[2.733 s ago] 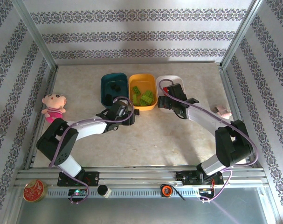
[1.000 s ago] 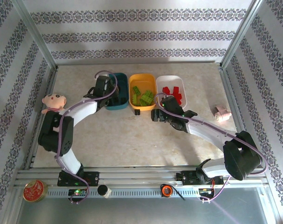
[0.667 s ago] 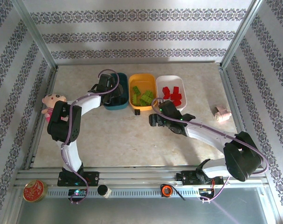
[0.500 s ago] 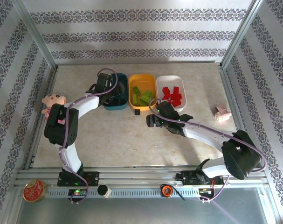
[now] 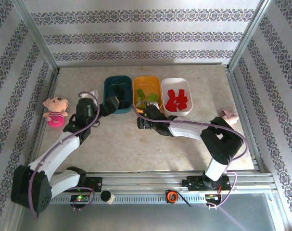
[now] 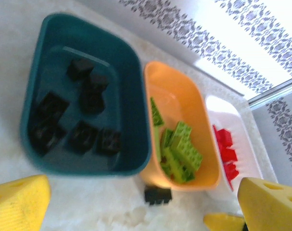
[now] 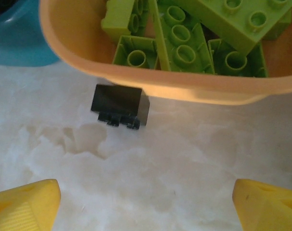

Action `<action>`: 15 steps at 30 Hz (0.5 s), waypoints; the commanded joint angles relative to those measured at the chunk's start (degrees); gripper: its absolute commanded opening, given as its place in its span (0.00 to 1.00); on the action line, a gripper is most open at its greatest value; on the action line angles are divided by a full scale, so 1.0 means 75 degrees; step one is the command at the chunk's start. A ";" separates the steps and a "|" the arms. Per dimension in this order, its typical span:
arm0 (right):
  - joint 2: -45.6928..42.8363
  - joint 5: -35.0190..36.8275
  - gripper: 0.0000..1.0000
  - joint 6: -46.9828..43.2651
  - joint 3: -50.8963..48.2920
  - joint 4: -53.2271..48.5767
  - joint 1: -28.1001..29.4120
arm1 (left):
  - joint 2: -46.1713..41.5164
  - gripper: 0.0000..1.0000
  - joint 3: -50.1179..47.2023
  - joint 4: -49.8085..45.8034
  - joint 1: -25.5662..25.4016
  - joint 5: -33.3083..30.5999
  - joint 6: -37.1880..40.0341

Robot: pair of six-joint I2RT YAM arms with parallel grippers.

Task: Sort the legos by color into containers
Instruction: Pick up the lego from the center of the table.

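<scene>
The right gripper (image 7: 146,202) stood wide open and empty, its fingertips in the wrist view's lower corners. A black lego (image 7: 120,106) lay on the table (image 7: 194,154) just beside the orange-yellow tub (image 7: 69,43), left of centre. The left gripper (image 5: 112,102), likewise spread and empty, pointed toward the teal tub (image 5: 109,84).

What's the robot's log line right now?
left gripper open, empty | right gripper open, near small black plastic brick | brick on table beside orange-yellow plastic tub

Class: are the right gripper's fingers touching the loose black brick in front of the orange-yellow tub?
Apart. The right wrist view shows bare table between the black brick and both yellow fingers.
</scene>
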 commanded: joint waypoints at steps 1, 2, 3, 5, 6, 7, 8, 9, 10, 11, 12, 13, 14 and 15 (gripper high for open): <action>0.0424 0.0336 0.90 0.0250 0.0334 0.0608 0.0041 | -0.0884 1.00 -0.0708 -0.0180 -0.0076 -0.0223 -0.0320; 0.0545 0.0342 0.90 0.0263 0.0387 0.0683 0.0046 | -0.1122 1.00 -0.0911 -0.0245 -0.0071 -0.0241 -0.0343; 0.0658 0.0345 0.89 0.0279 0.0440 0.0760 0.0044 | -0.1374 1.00 -0.1123 -0.0332 -0.0070 -0.0268 -0.0365; 0.0842 0.0358 0.87 0.0293 0.0504 0.0974 0.0042 | -0.1794 1.00 -0.1417 -0.0536 -0.0074 -0.0348 -0.0385; 0.0945 0.0384 0.87 0.0303 0.0550 0.1044 0.0043 | -0.2046 1.00 -0.1566 -0.0637 -0.0077 -0.0397 -0.0408; 0.1051 0.0415 0.86 0.0280 0.0645 0.1073 0.0039 | -0.2257 1.00 -0.1695 -0.0718 -0.0076 -0.0442 -0.0422; 0.1145 0.0440 0.85 0.0280 0.0731 0.1071 0.0042 | -0.2427 1.00 -0.1805 -0.0775 -0.0072 -0.0466 -0.0449; 0.1257 0.0457 0.84 0.0268 0.0807 0.1069 0.0040 | -0.2604 1.00 -0.1926 -0.0821 -0.0070 -0.0483 -0.0490; 0.1367 0.0486 0.82 0.0268 0.0888 0.1062 0.0039 | -0.2765 1.00 -0.2028 -0.0860 -0.0075 -0.0507 -0.0527; 0.1449 0.0513 0.81 0.0269 0.0947 0.1062 0.0039 | -0.2874 1.00 -0.2095 -0.0893 -0.0068 -0.0522 -0.0555; 0.1534 0.0538 0.79 0.0274 0.1011 0.1070 0.0039 | -0.2967 1.00 -0.2151 -0.0948 -0.0075 -0.0544 -0.0584; 0.1614 0.0577 0.78 0.0277 0.1069 0.1050 0.0044 | -0.3043 1.00 -0.2168 -0.1023 -0.0074 -0.0585 -0.0604; 0.1686 0.0601 0.76 0.0287 0.1117 0.1049 0.0039 | -0.3093 1.00 -0.2179 -0.1085 -0.0076 -0.0587 -0.0603; 0.1748 0.0626 0.74 0.0283 0.1169 0.1050 0.0039 | -0.3136 1.00 -0.2208 -0.1124 -0.0066 -0.0599 -0.0604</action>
